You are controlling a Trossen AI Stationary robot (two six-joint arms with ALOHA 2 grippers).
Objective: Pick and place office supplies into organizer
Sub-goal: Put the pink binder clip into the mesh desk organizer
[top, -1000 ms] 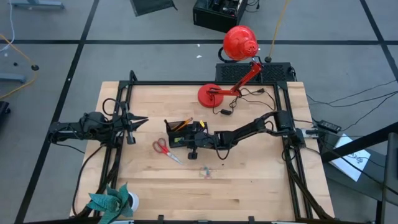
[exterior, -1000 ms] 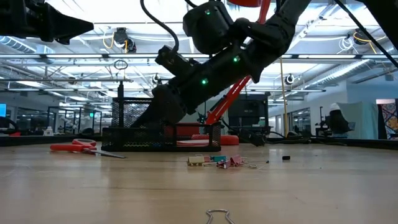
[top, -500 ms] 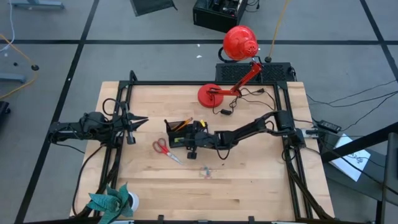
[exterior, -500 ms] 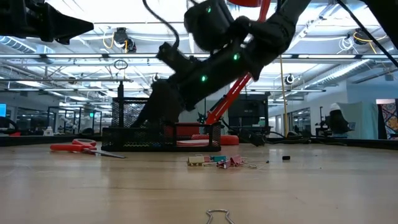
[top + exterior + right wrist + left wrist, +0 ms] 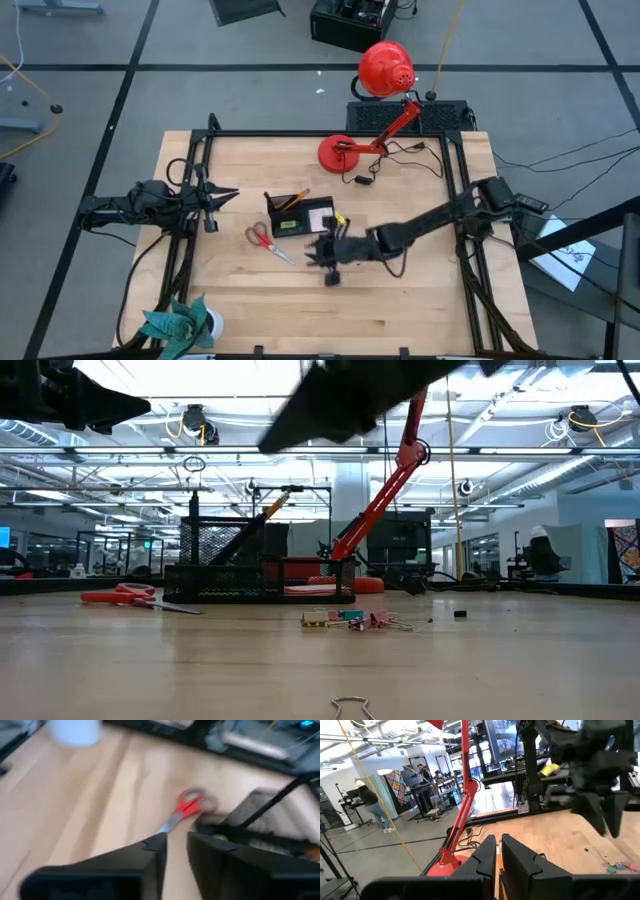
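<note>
The black mesh organizer stands at the table's middle, and an orange pencil leans out of it. Red-handled scissors lie flat on the wood just left of it. Small coloured clips lie nearer the front edge. My right gripper hovers above the table, near and a little right of the organizer. It points toward the scissors, with a narrow gap between its fingers and nothing in it. My left gripper waits shut and level at the table's left side.
A red desk lamp has its base at the far middle, its head beyond the table edge and its cord lying beside the base. A teal plant in a white pot fills the near left corner. A wire clip lies at the front edge.
My right gripper has drawn back from over the organizer toward the table's near edge and slightly right. It has risen well above the table, most of this in the last half second. The organizer, scissors and clips lie where they were.
</note>
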